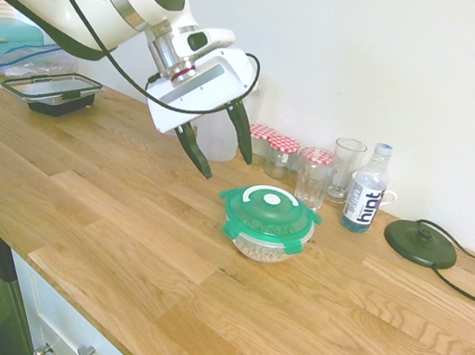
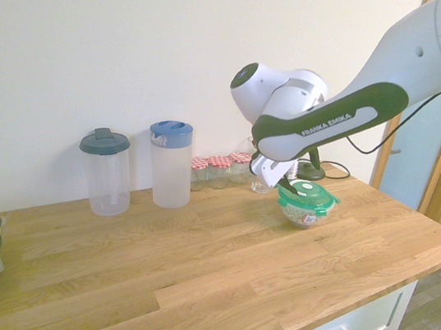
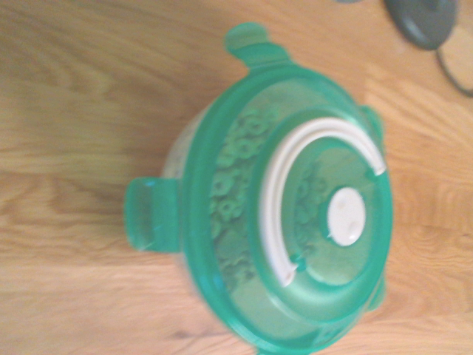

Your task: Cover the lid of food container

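The round green lid [image 1: 268, 212] with its white centre disc sits on top of the clear food container [image 1: 262, 250], whose cereal rings show through the wall. Both stand on the wooden counter [image 1: 121, 222]. The pair also appears in the second exterior view as lid [image 2: 307, 194] over bowl [image 2: 302, 216]. In the wrist view the lid [image 3: 295, 214] fills the picture, tabs sticking out, cereal visible beneath. My gripper [image 1: 222, 150] hangs open above and to the left of the lid, holding nothing, fingers [image 1: 194, 149] pointing down and clear of it.
Behind the bowl stand red-checked jars [image 1: 272, 147], two glasses [image 1: 314, 178], a blue water bottle [image 1: 364, 200] and a dark round base with a cord [image 1: 420, 243]. A black-rimmed rectangular container [image 1: 51, 92] lies far left. Two jugs [image 2: 169, 163] stand by the wall.
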Controlling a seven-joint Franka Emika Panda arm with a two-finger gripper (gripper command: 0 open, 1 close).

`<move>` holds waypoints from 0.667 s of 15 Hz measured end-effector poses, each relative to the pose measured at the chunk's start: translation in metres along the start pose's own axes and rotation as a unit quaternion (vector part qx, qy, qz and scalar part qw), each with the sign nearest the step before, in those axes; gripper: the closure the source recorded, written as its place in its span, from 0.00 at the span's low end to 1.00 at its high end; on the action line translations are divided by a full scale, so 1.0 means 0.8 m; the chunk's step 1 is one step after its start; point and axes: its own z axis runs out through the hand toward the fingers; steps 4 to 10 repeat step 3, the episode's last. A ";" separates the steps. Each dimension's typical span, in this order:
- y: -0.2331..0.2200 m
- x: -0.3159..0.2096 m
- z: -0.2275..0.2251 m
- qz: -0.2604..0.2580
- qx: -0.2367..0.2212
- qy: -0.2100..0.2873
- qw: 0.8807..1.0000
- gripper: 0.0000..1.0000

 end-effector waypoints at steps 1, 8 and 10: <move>0.009 -0.016 -0.007 0.002 0.026 -0.027 0.999 0.00; 0.025 -0.042 -0.014 0.010 0.075 -0.076 0.994 0.00; 0.025 -0.042 -0.014 0.010 0.075 -0.076 0.994 0.00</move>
